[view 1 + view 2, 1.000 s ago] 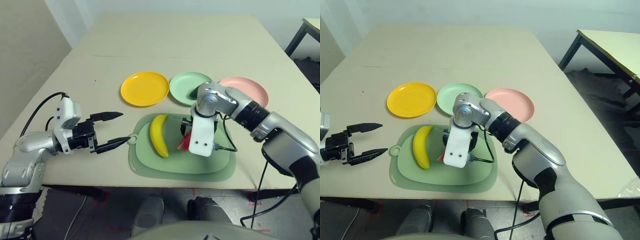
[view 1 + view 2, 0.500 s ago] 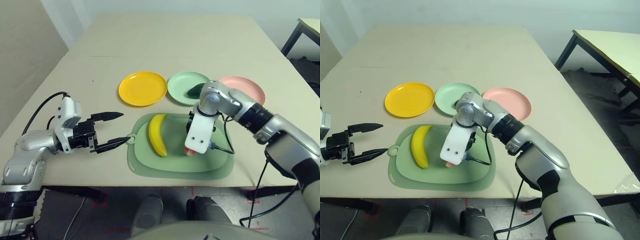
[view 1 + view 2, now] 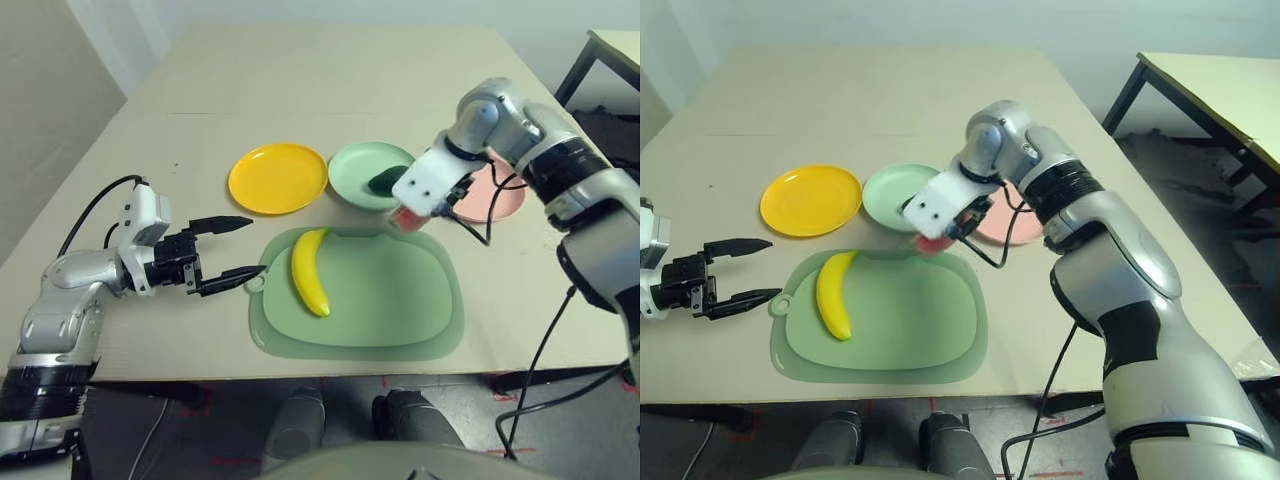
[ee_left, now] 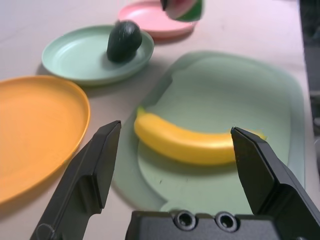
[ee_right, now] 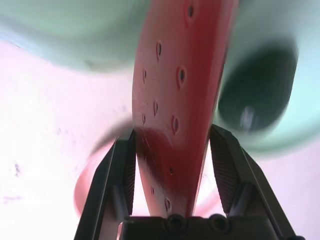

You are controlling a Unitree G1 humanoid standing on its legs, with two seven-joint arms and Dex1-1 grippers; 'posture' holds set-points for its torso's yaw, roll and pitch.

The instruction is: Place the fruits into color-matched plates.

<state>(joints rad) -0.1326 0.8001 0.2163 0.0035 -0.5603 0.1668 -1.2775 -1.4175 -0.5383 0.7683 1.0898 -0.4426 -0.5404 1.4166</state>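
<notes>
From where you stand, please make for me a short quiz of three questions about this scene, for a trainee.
1. Which fruit does the right pincer hold?
2. True or false: the banana lies on the yellow plate.
3. Fill in: the avocado rests on the ____ plate.

Key: 1. The watermelon wedge. 2. False; it lies on the green mat. 3. Mint green.

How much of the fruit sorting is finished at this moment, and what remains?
One fruit looks done: the avocado lies on the mint green plate. In hand: the right gripper holds the watermelon wedge above the table, not yet on the pink plate. Left: the banana is on the cutting mat, while the yellow-orange plate is empty.
</notes>
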